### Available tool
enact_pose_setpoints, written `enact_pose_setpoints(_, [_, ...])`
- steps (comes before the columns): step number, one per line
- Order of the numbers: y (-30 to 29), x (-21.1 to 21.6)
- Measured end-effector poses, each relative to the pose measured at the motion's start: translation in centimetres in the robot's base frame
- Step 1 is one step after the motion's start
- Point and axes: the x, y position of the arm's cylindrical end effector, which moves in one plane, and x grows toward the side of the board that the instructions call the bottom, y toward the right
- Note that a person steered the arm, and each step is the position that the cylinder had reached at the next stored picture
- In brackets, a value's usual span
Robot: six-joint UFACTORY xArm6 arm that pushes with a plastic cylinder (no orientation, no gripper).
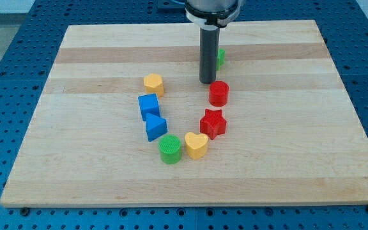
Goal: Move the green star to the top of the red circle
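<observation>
The green star lies toward the view's top, mostly hidden behind my rod; only its right edge shows. The red circle stands just below it. My tip rests on the board just left of and slightly above the red circle, in front of the green star. I cannot tell whether the rod touches the star.
A red star, yellow heart, green circle, blue triangular block, blue cube and yellow hexagon form a U below and left of my tip on the wooden board.
</observation>
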Motion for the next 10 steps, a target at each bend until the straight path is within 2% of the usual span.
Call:
enact_pose_setpoints(4, [3.6, 1.1])
enact_pose_setpoints(10, [3.8, 3.5])
